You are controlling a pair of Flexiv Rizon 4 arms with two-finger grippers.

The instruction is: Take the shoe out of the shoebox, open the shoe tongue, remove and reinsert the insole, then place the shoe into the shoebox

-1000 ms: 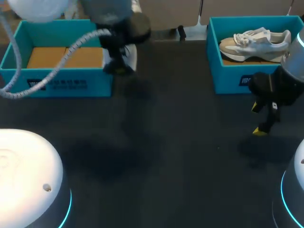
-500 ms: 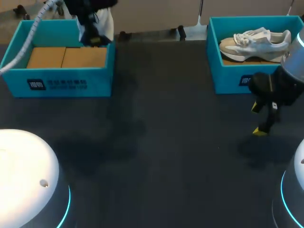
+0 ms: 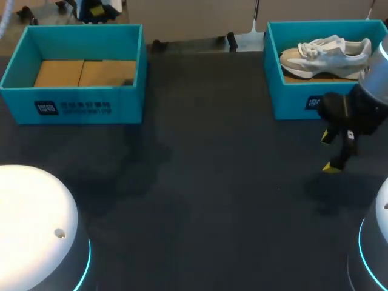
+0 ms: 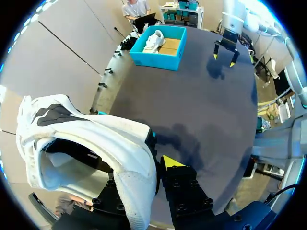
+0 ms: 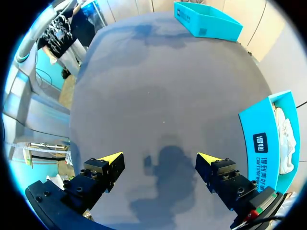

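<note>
My left gripper [image 4: 151,168] is shut on a white shoe [image 4: 96,143], clamping the shoe's upper high above the table. In the head view this gripper [image 3: 94,10] shows only at the upper edge, beyond the far wall of the left teal shoebox [image 3: 73,106]. That box holds only brown cardboard. A second white and beige shoe [image 3: 324,54] lies in the right teal shoebox [image 3: 291,100]. Just in front of that box, my right gripper [image 3: 336,151] hangs open over bare table with nothing between its fingers [image 5: 111,159].
The dark table [image 3: 212,182] stretches between the two boxes. From the right wrist, the left shoebox [image 5: 206,21] is far ahead and the right shoebox [image 5: 266,139] is close beside the gripper. Two white arm bases sit at the near corners.
My left arm has carried the white shoe up and to the far left, from beside the left box's right wall to past its far edge. The right arm stayed still.
</note>
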